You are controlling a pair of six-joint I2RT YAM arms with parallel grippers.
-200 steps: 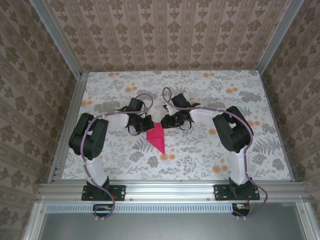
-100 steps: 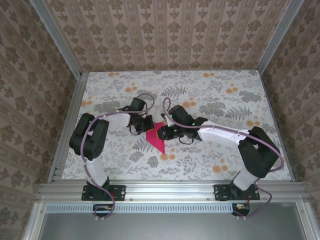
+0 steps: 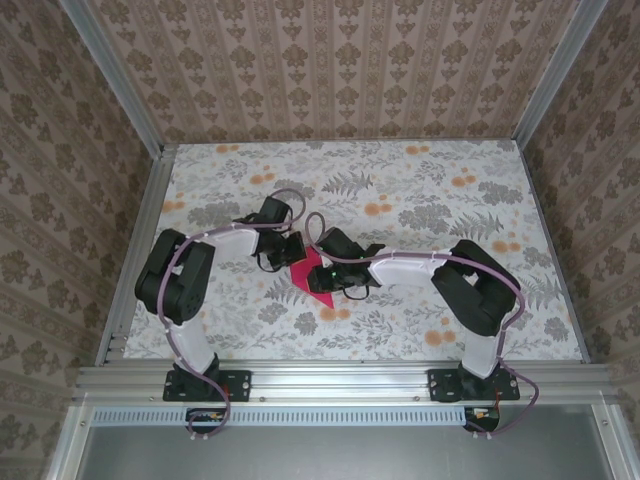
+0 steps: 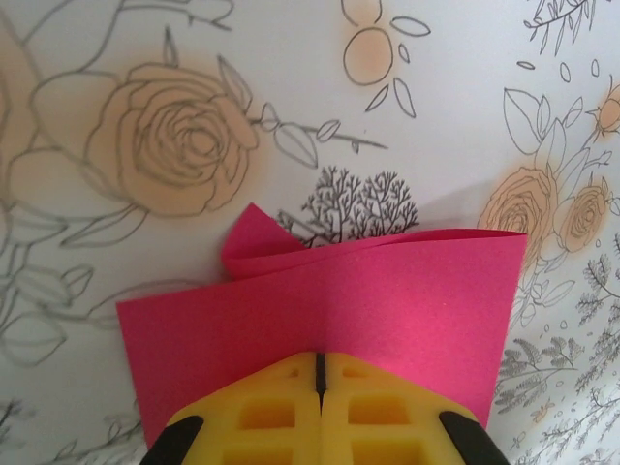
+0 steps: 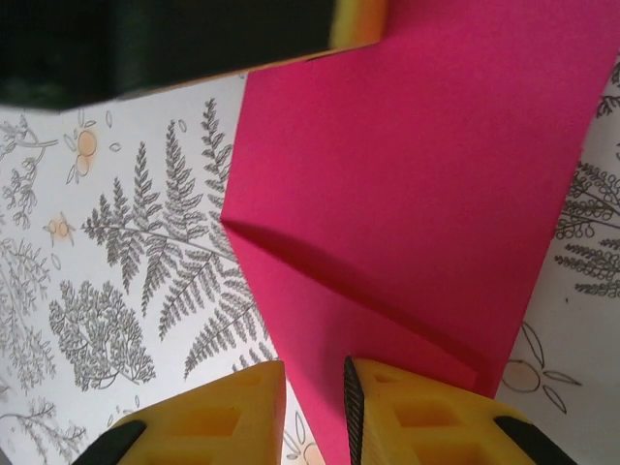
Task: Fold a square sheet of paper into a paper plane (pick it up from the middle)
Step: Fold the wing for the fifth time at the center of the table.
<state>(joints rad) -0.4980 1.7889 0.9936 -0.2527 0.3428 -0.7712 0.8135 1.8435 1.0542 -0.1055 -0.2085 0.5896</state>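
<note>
We show the left gripper [image 4: 318, 363] pinching the folded pink sheet [image 4: 387, 300]; the right gripper [image 5: 315, 376], jaws parted, straddles its edge, sheet running upper right.

On my feed the left arm [image 3: 225, 238] and right arm [image 3: 405, 265] are white links between bulky black joints, on black bases [image 3: 205, 385], with lilac cables [image 3: 290, 192] looping alongside. The left gripper [image 4: 318, 360] and right gripper [image 5: 315, 378] have yellow fingers [image 4: 262, 417] with moulded square pockets and black shoulders.

Reaching inward with both arms, elbows bent, wrists close together. Pinched tight on the folded pink paper [image 4: 387, 300] at the left gripper [image 4: 318, 373]; narrowly parted at the right gripper [image 5: 315, 378].
</note>
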